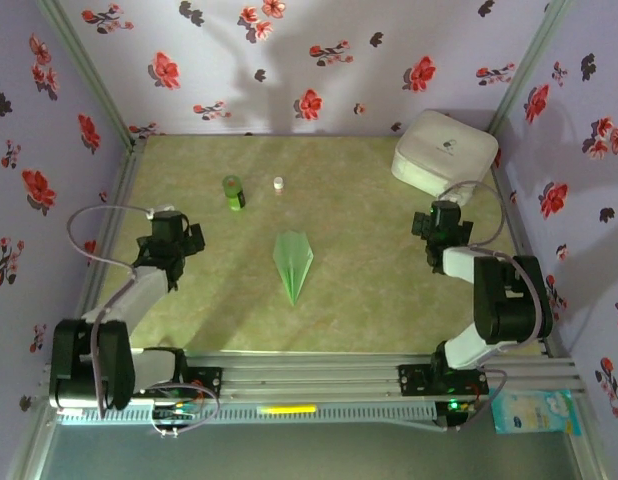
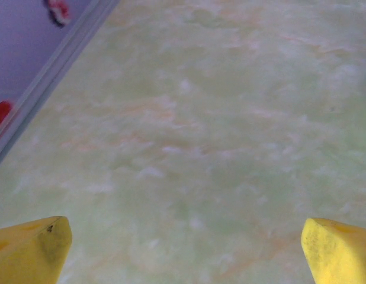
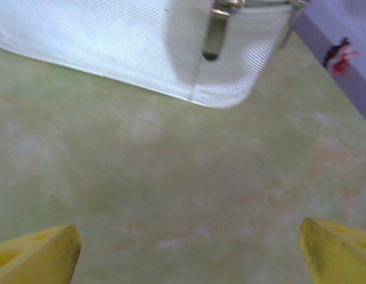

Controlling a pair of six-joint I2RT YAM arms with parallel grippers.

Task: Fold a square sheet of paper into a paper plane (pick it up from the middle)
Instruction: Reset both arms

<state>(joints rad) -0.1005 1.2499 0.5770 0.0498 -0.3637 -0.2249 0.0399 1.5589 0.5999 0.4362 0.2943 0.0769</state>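
The folded paper plane [image 1: 293,262] lies flat in the middle of the table [image 1: 369,300], sharp tip toward the arms' bases and well apart from both arms. We judge it feather-light and springy at the creases (a hard pinch would crush the flaps), best taken gently across the centre crease at its middle. The left end effector [image 2: 183,236] hangs released over bare table, jaws wide. The right end effector [image 3: 189,236] is likewise released, near a white case [image 3: 141,47]. A green bottle [image 1: 233,192] stands beyond.
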